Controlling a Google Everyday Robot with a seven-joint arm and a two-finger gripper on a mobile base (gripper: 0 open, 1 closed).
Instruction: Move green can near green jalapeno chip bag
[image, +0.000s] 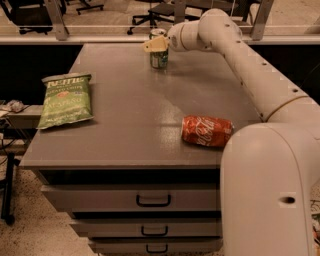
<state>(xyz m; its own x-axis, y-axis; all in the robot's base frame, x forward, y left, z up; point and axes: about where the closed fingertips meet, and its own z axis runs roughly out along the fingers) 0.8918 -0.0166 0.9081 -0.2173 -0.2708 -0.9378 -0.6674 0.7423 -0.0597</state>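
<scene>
The green can (159, 59) stands upright on the grey table (150, 130) near its far edge, silver rim on top. My gripper (157, 45) is at the can's upper part, reaching in from the right and covering part of it. The green jalapeno chip bag (65, 100) lies flat near the table's left edge, well to the left of and nearer than the can.
A red Coca-Cola can (207, 131) lies on its side at the table's front right. My white arm (250, 70) runs along the table's right side. Drawers (152, 200) are below the front edge. Office chairs (155, 12) stand beyond the table.
</scene>
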